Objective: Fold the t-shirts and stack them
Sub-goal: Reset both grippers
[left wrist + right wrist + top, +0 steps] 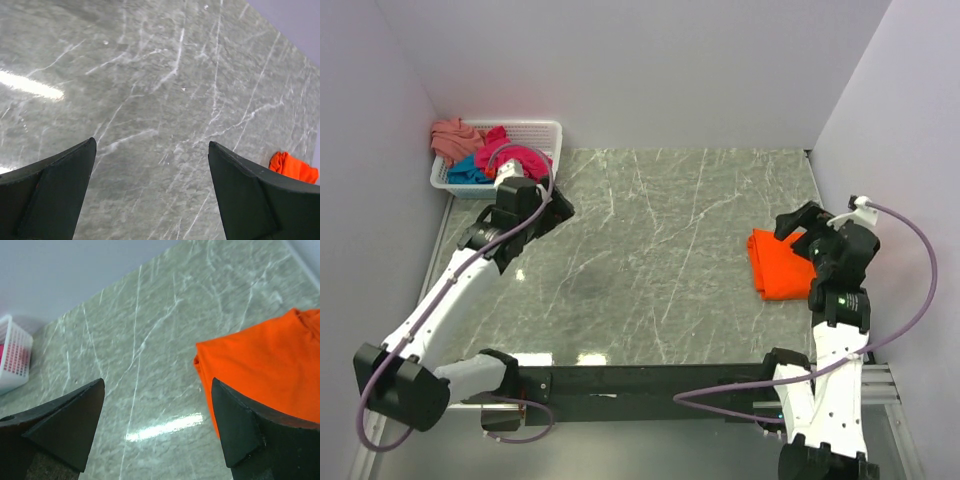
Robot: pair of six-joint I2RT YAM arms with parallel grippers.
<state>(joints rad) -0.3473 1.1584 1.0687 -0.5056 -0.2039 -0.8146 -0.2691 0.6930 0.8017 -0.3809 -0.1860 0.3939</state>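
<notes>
Grey marble desk point(650, 250): one shirt folded, three heaped in the basket.
Nearest, the right end effector point(157, 390) hangs released and empty just beside the bright orange cloth t-shirt point(780, 265), which lies folded in a compact rectangle near the desk's right edge. Further in, the left end effector point(151, 147) is likewise spread wide and holding nothing, close to the white plastic lattice basket point(545, 135) in the far left corner. There the magenta-pink t-shirt point(515, 157), teal-blue t-shirt point(465, 172) and salmon-pink t-shirt point(455, 135) lie bunched. They look light, limp and prone to sag, so pinch a raised ridge of the magenta one on top, then regrip at the shoulders to spread it.
</notes>
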